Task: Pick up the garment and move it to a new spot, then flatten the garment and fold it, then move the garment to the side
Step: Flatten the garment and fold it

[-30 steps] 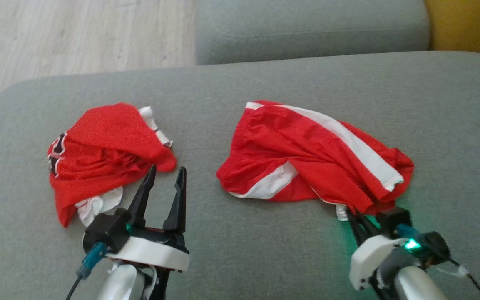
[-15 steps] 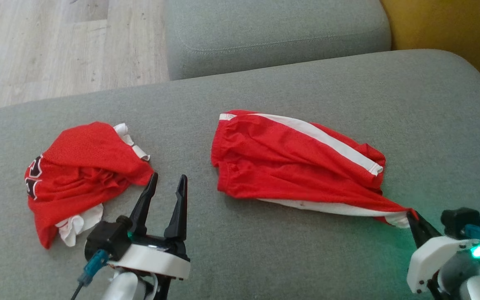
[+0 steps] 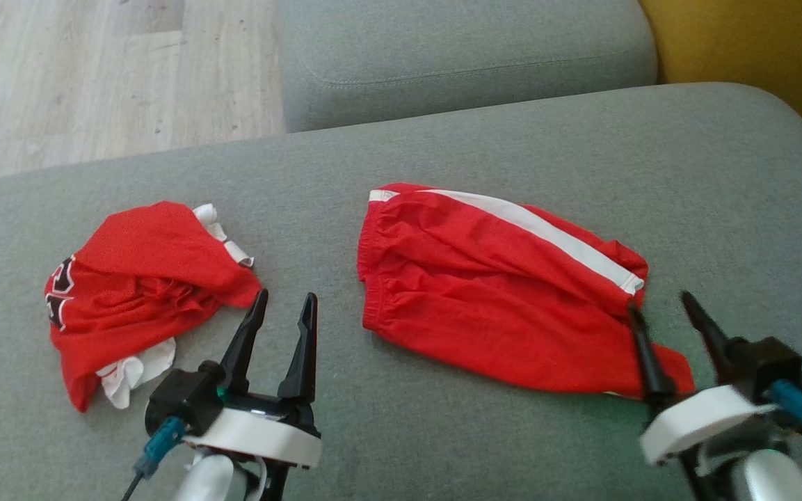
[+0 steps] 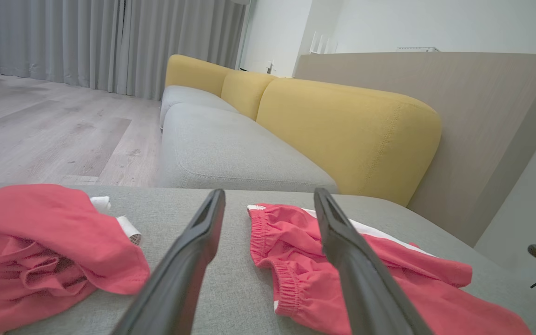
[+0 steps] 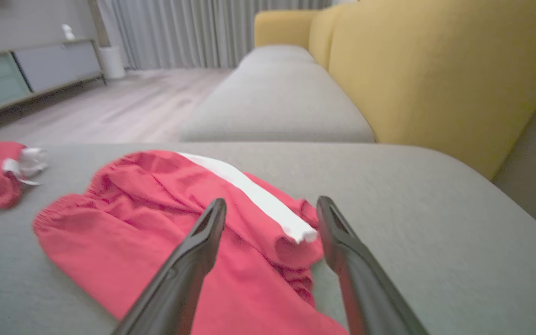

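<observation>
While it gapes wide, right gripper (image 3: 657, 300) stands at garment's (image 3: 484, 299) end.

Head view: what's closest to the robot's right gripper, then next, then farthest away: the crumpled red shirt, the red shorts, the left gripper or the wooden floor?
Starting from the right gripper:
1. The red shorts, right beside its fingers, on the grey cushion.
2. The left gripper, past the shorts to the left.
3. The crumpled red shirt, farther left still.
4. The wooden floor, beyond the cushion's far left edge.

Illumination: even, soft daylight; shadows faint. Head view: motion blur on right gripper (image 3: 658, 300) at 4 o'clock. Right wrist view: soft overall. Wrist views: wide-angle stretch toward edges.
</observation>
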{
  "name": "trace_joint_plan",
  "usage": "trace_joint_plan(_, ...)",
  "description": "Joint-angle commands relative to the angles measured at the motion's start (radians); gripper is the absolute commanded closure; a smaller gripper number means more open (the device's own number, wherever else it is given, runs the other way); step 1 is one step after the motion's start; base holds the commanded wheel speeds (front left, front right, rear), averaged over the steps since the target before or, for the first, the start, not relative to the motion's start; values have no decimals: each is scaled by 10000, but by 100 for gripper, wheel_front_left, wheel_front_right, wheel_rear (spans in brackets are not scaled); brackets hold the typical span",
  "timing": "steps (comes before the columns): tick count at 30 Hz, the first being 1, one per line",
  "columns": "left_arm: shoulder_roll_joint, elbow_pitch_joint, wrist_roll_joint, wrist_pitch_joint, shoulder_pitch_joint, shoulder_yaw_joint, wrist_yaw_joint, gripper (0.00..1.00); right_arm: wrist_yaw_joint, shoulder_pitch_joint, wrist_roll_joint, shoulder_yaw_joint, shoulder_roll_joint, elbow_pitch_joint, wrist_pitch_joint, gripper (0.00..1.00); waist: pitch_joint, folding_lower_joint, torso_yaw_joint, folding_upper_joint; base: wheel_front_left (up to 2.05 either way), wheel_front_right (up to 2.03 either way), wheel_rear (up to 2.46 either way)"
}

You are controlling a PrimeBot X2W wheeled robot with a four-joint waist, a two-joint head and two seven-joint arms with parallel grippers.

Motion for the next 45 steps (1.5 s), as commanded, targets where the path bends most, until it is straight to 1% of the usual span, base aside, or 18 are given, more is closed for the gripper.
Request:
trace_joint_plan(1,44,-312,10,-95,-413,274,-57,0,-7,-278,83,382,-4,-444,-290,0,-4,0,40,0,0,0,0)
trace_joint_plan(5,50,-335,3,-95,-467,246,-57,0,-7,-262,370,1487,71,-697,-1035,0,16,0,233,0,0,0,0)
trace_joint_plan(10,46,-342,-33,-95,-570,157,-57,0,-7,-675,526,2849,-59,-275,-1032,0,112,0,630,0,0,0,0)
trace_joint_plan(15,28,-303,-67,-95,-690,-6,-57,0,-7,-1689,542,4264,-238,883,-661,0,370,0,1072,0,0,0,0)
trace_joint_plan(19,18,-257,-100,-95,-818,-117,-57,0,-7,-2542,619,5076,-141,2112,-575,0,593,0,1423,0,0,0,0)
trace_joint_plan(22,7,-228,-128,-95,-935,-211,-57,0,-7,-3142,582,5394,-6,3091,-670,0,771,0,1682,0,0,0,0)
trace_joint_plan(27,-3,-194,-159,-95,-1126,-346,-57,0,-7,-3962,481,5524,275,4627,-995,0,1061,0,2062,0,0,0,0)
trace_joint_plan(32,-11,-174,-178,-95,-1293,-446,-57,0,-7,-4631,519,5546,490,5849,-1520,0,1289,0,2325,0,0,0,0)
trace_joint_plan(35,-18,-164,-182,-95,-1346,-498,-57,0,-7,-4942,845,5614,588,6407,-1813,0,1373,0,2420,0,0,0,0)
trace_joint_plan(36,-19,-157,-185,-95,-1357,-508,-57,0,-7,-5027,1037,5686,611,6527,-1887,39,1384,0,2437,0,0,0,0)
trace_joint_plan(37,-20,-149,-191,-95,-1364,-515,-57,0,-7,-5113,1210,5798,627,6603,-1963,100,1387,0,2447,0,0,0,0)
trace_joint_plan(40,6,-105,-214,-95,-1369,-494,-57,0,-7,-5219,2060,6232,652,6527,-2171,100,1341,0,2428,0,0,0,0)
trace_joint_plan(43,25,-56,-229,-95,-1330,-446,-57,0,-7,-5183,3224,7011,658,6011,-2223,100,1225,0,2359,0,0,0,0)
trace_joint_plan(44,25,-56,-229,-95,-1330,-446,-57,0,-7,-5183,3224,7011,658,6011,-2223,100,1225,0,2359,0,0,0,0)
trace_joint_plan(45,26,-43,-228,-95,-1312,-430,-57,0,-7,-5188,3530,7273,658,5850,-2209,100,1185,0,2326,0,0,0,0)
